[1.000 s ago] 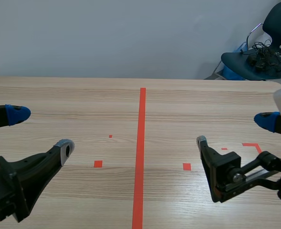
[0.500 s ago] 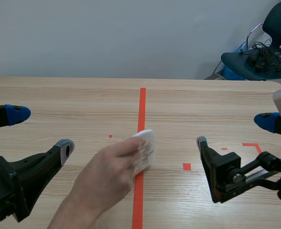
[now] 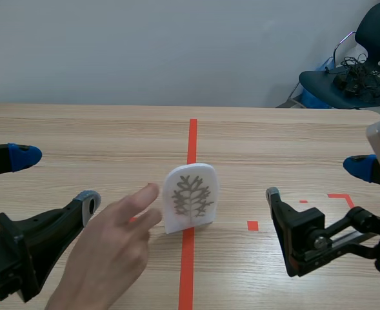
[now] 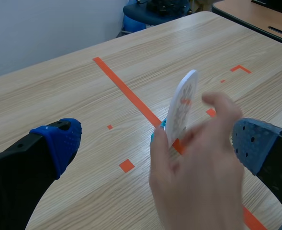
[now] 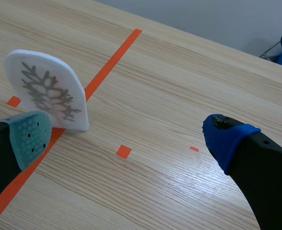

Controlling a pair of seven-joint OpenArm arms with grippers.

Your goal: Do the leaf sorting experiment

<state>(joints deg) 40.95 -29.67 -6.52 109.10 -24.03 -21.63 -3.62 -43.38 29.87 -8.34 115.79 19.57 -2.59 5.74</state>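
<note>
A white arched card with a grey leaf pattern (image 3: 190,196) stands upright on the centre tape line. A person's hand (image 3: 112,252) reaches in from the near side, its fingertips just beside the card. In the left wrist view the card (image 4: 181,108) is seen edge-on ahead of my gripper, partly behind the hand (image 4: 198,167). My left gripper (image 3: 48,184) is open at the near left. My right gripper (image 3: 319,181) is open at the near right. In the right wrist view the card (image 5: 50,91) stands ahead of the grey-green pad.
A dark chair with tangled cables (image 3: 354,74) stands beyond the table's far right corner. Small orange-red squares (image 3: 252,225) and a corner mark (image 3: 341,196) lie on the wood table (image 3: 273,148).
The table was bare a second ago. A person's hand brought the white card in, stood it on the centre line facing me, and is now drawing back toward the near side.
</note>
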